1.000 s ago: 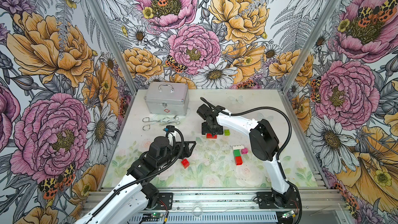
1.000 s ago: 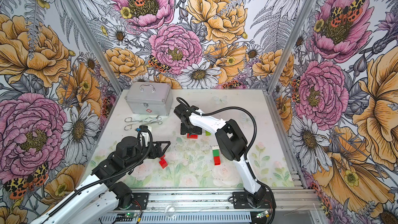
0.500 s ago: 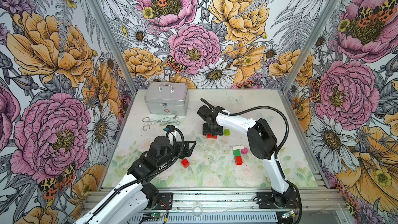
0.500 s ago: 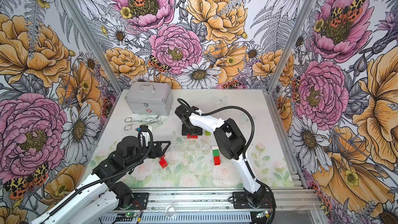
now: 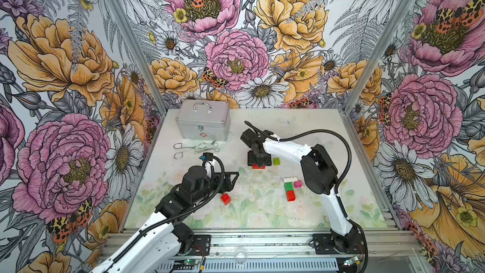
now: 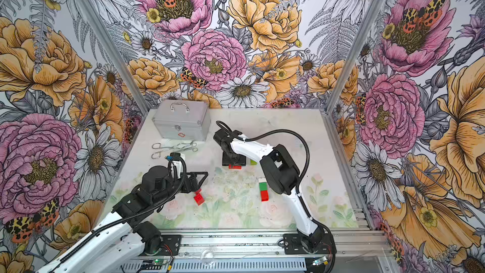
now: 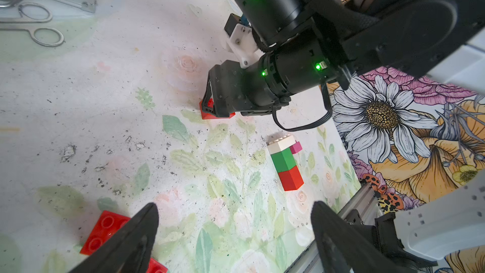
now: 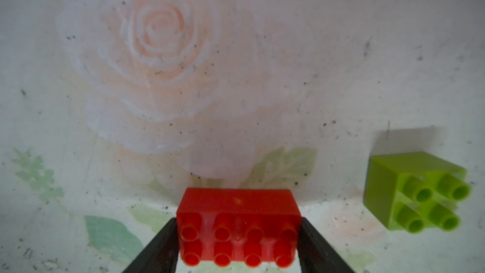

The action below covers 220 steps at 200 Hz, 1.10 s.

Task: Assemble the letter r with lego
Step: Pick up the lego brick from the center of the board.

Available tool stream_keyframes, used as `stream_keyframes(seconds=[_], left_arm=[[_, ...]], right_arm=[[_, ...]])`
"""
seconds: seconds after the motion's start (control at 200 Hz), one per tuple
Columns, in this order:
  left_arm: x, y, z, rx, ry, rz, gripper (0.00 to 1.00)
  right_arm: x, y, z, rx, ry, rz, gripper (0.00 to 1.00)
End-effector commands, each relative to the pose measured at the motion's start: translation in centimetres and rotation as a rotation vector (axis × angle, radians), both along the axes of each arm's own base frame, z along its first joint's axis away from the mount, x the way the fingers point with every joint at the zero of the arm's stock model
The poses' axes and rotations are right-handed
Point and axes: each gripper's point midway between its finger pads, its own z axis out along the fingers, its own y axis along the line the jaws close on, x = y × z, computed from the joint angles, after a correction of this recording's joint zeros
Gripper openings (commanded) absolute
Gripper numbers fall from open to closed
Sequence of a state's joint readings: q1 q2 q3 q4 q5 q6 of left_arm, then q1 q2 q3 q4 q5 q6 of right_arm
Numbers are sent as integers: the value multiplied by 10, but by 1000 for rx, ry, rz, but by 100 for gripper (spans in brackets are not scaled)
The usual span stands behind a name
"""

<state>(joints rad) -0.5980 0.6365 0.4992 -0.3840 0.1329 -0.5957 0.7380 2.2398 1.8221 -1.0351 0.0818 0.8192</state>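
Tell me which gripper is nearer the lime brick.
Right. The right gripper, closed on a red brick, sits just beside the lime brick; the left gripper hangs open far off.

Left arm (image 5: 157, 229), right arm (image 5: 286, 151): white shells, black joints (image 5: 319, 169), black cables (image 5: 350, 153); green lights (image 7: 318, 66), perhaps LEDs.

Red eight-stud brick (image 8: 238, 221) upright, lime brick (image 8: 414, 193) near, white-green-red column (image 7: 284, 162) flat

Silver metal case (image 5: 203, 122), closed, handle on top, stands at the far side of the floral-printed table (image 5: 301, 127), well apart from the fingers (image 7: 141, 232) of the left gripper (image 7: 233, 221). Metal forceps (image 5: 195, 148) lie flat between case and those fingers, nearer the case. Floral wallpaper (image 5: 236, 59) lines three sides.
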Motion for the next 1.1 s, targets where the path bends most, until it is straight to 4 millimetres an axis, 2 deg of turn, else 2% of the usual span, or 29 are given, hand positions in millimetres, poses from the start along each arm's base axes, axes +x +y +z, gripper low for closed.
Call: stream_keyframes(seconds=[0.0, 0.09, 0.22, 0.375, 0.495, 0.74, 0.926, 1.096], left_arm=[[0, -2, 10, -28, -22, -8, 93], [1, 0, 10, -25, -22, -2, 93], [0, 0, 10, -21, -22, 0, 93], [1, -1, 11, -22, -21, -4, 93], [3, -6, 11, -16, -14, -27, 93], [5, -32, 17, 25, -30, -111, 94], [5, -61, 21, 67, -50, -181, 94], [7, -73, 27, 78, -62, -198, 93]], right_arm=[[1, -4, -10, -10, 12, -1, 70], [1, -4, -10, -10, 10, 1, 69], [1, -6, -8, -13, 6, 1, 61], [3, -12, 14, -10, -38, 24, 55], [1, -26, 30, -8, -57, 44, 52], [2, -55, 49, -15, -82, 64, 50], [8, -67, 49, -20, -83, 65, 49], [12, -69, 45, -13, -76, 75, 48]])
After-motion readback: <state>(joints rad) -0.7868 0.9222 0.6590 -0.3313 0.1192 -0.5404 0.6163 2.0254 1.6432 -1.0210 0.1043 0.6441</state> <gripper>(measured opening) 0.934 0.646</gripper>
